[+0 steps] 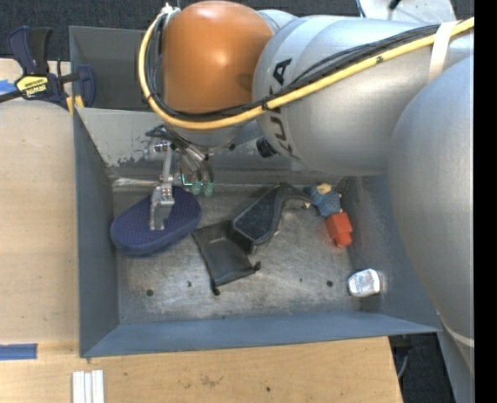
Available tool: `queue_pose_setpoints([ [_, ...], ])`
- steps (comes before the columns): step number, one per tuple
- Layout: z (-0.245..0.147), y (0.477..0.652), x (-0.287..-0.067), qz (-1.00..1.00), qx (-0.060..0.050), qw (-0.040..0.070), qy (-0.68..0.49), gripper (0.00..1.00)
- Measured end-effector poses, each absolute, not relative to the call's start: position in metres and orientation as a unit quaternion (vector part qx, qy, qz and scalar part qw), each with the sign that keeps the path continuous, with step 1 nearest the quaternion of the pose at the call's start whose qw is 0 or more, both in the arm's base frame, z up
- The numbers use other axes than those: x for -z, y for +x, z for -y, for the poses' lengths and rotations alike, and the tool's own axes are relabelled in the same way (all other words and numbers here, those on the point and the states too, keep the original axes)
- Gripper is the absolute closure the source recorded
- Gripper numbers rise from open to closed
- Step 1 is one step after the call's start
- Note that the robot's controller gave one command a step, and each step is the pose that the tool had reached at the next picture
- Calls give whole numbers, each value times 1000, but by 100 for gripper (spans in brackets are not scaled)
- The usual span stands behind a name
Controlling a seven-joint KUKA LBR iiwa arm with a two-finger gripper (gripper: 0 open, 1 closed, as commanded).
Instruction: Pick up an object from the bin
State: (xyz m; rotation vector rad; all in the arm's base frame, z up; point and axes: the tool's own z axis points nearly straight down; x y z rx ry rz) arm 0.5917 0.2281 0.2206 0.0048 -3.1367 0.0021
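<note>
Camera view. The tool point(164, 200) hangs at the left of the bin point(93, 250), low over a dark blue oval pad point(139, 232) that lies flat on the floor near the left wall. Its tip appears to touch the pad's upper face. How far the tool is open cannot be told, and nothing is seen held in it. To grasp well, it should probably close across the pad's raised edge, not its broad middle, and lift straight up. A black flat piece point(223, 263) lies just beside the pad, with an orange-and-blue toy point(336, 223) well apart.
</note>
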Motion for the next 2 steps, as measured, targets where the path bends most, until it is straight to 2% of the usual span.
queue_pose_setpoints([
  [1,-184,594,-79,1000,5,-7,-18,0],
  [2,-185,596,-84,1000,6,-9,-18,100],
])
